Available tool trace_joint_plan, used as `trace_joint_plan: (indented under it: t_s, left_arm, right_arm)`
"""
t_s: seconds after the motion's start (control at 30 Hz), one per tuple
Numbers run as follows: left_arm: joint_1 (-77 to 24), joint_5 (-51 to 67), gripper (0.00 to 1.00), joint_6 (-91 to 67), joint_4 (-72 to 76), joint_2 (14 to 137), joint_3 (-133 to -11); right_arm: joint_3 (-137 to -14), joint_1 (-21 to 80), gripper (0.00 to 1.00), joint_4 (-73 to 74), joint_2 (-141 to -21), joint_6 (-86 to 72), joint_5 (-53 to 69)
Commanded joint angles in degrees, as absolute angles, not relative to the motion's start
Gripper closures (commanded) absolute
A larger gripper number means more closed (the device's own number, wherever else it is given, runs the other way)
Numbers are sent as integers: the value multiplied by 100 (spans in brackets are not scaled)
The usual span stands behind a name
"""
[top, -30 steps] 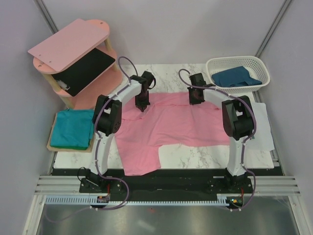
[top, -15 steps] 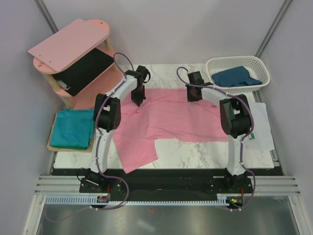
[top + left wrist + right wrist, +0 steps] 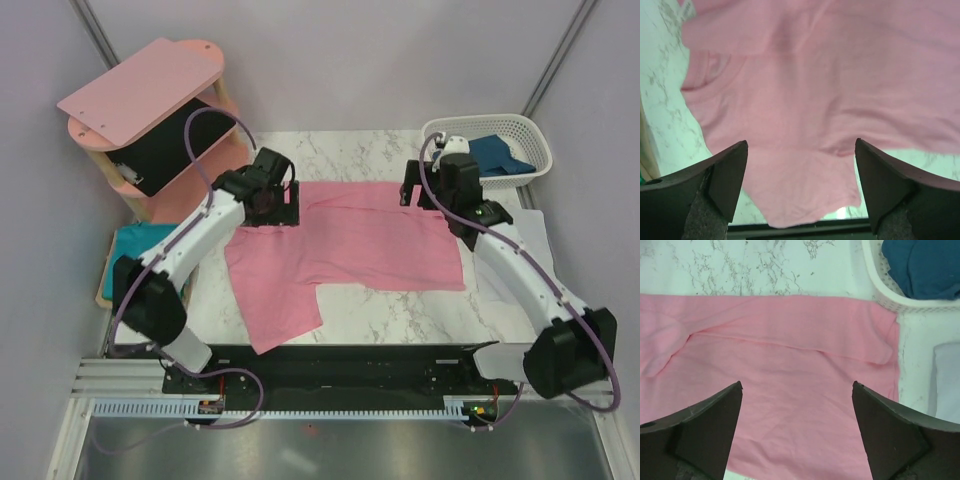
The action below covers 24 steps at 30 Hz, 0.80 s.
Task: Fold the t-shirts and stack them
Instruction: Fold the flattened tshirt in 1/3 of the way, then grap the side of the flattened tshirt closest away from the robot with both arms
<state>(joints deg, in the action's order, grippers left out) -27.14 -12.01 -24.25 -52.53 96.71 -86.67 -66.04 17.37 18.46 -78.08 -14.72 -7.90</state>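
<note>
Jaws of both grippers stand wide apart, with nothing between them. Left gripper (image 3: pixel 800 144) hangs above the far left part of the light pink cotton t-shirt (image 3: pixel 350 245); right gripper (image 3: pixel 797 387) hangs above its far right part. This pink shirt lies spread on the white marble-patterned table (image 3: pixel 400 315), its far edge turned over in a narrow fold and one lobe reaching toward the arm bases on the left. Left of the pink shirt, a folded teal t-shirt (image 3: pixel 135 250) rests on a pale wooden tray (image 3: pixel 100 295), partly hidden by the left arm. Beyond the pink shirt's far right corner, a crumpled dark blue t-shirt (image 3: pixel 500 155) sits in a white lattice plastic basket (image 3: pixel 535 140). Beyond its far left corner stands a pink wooden shelf unit (image 3: pixel 150 90). A white sheet (image 3: pixel 530 240) lies just beside its right edge.
</note>
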Motion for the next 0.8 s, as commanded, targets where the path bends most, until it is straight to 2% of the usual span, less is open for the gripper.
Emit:
trace_joint_plan:
  t_s: [0.0, 0.17, 0.37, 0.63, 0.67, 0.77]
  left_arm:
    - [-3084, -1301, 4, -3066, -4922, 8580, -7195]
    - [-3918, -1362, 2, -3989, -4641, 7525, -5838]
    - [-4912, -1407, 0, -4965, -4772, 6689, -4722]
    - [-6291, -1626, 0, -5913, -5062, 7188, -4421]
    - [-6406, -1696, 0, -6011, -5097, 7311, -4403]
    - [-6767, -1784, 0, -6284, -5220, 7716, -4403]
  right_arm:
    - [-5697, 1574, 2, 2083, -7200, -1941, -643]
    - [-4546, 950, 2, 2022, -6426, -2855, 254]
    - [-3508, 291, 2, 2259, -5582, -3752, 526]
    - [-2488, -737, 4, 2320, -4896, -4526, 1335]
    - [-2418, -860, 9, 2320, -4887, -4535, 1449]
    - [-2198, -1282, 14, 2338, -4887, -4570, 1845]
